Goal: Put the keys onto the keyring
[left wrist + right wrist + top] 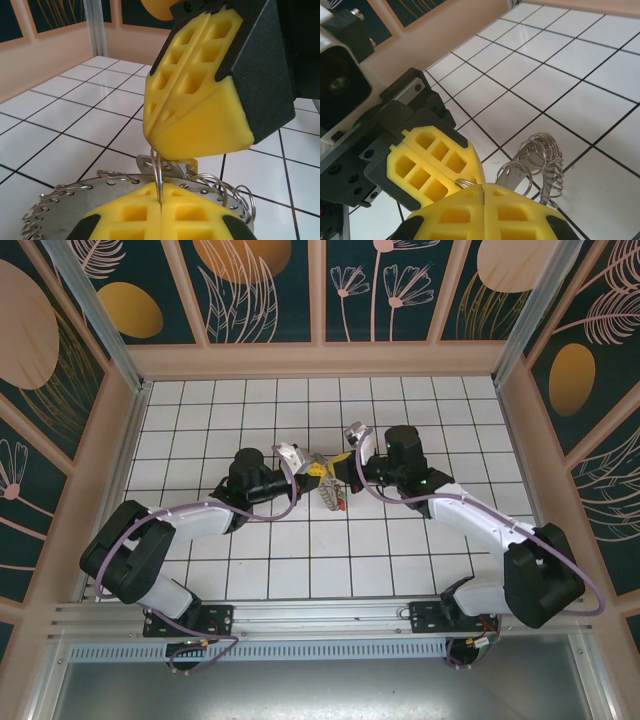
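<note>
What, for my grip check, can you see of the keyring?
The keyring looks like a flat silvery-grey metal band, its rim fringed with thin wire loops. It sits low over the white tiles, between two shut end effectors: the left end effector pinches one upright loop, and the right end effector seems to nip that same loop.

Black-and-white arms [200, 518]; lilac cables [283, 513]; yellow gridded fingers [197, 122].
</note>
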`<state>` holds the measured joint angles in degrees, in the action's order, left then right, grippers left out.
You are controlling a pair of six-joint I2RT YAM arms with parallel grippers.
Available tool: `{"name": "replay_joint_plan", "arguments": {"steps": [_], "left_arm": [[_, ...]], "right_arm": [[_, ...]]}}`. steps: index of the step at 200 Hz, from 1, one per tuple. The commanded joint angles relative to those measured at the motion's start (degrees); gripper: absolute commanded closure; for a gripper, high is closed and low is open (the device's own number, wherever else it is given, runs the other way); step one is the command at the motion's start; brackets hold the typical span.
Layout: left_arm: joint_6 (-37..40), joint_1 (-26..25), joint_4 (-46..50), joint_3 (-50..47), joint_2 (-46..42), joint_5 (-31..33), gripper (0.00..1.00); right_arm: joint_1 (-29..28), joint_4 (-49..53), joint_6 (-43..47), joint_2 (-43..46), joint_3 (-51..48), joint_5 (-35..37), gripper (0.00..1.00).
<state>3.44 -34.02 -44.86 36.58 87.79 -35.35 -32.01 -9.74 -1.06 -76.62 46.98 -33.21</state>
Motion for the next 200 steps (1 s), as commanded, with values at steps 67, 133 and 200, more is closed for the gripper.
{"name": "replay_joint_plan", "arguments": {"steps": [67,133,200], "left_arm": [[1.3,-0.1,-3.9,-0.2,-1.3,-1.3,1.00],[4.0,-0.5,0.8,1.2,-1.0,-1.8,1.00],[3.0,-0.6,-0.1,1.0,-1.4,-0.3,1.00]], "right_arm": [[2.8,-1.4,-5.1,-1.2,1.5,-5.0,1.00],[1.0,4.2,-1.1,-4.0,8.8,-8.5,1.00],[-0.6,11.2,3.7,-3.5,10.3,-5.4,1.00]]}}
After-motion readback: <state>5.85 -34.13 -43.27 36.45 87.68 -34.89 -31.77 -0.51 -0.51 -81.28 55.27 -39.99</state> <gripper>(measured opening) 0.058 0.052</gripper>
